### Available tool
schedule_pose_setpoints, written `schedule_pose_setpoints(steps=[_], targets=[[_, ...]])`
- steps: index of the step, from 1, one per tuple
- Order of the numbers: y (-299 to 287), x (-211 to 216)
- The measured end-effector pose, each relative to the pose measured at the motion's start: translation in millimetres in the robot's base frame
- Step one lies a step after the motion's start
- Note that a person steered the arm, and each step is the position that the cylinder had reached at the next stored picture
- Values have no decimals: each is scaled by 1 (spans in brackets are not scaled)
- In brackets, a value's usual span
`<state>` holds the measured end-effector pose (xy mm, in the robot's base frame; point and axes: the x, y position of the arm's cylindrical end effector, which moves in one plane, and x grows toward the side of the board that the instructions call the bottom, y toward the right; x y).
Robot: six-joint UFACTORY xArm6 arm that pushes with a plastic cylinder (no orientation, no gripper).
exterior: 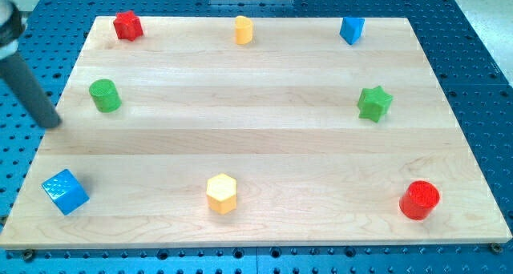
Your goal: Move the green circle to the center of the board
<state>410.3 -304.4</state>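
The yellow hexagonal block (pixel 222 193) sits at six o'clock on the wooden tabletop (pixel 256 146). The green circular block (pixel 104 95) stands at nine o'clock. My tip (pixel 53 123), an end effector holding nothing, rests just beyond the green circular block, farther toward nine o'clock, apart from it.

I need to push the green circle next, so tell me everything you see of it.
The green circle is a short, upright, matte green cylinder with a flat round top. It stands on the wooden board near the view's left edge, touching no other block. My tip sits just off the board to its left, apart from it.

single view, high, angled down over whole board (pixel 264 146) (no second)
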Motion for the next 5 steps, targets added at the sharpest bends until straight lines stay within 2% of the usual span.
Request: schedule_pose_setpoints(steps=[1, 2, 3, 4, 5], targets=[[95, -12], [221, 7], [286, 11], [281, 27], [317, 40]])
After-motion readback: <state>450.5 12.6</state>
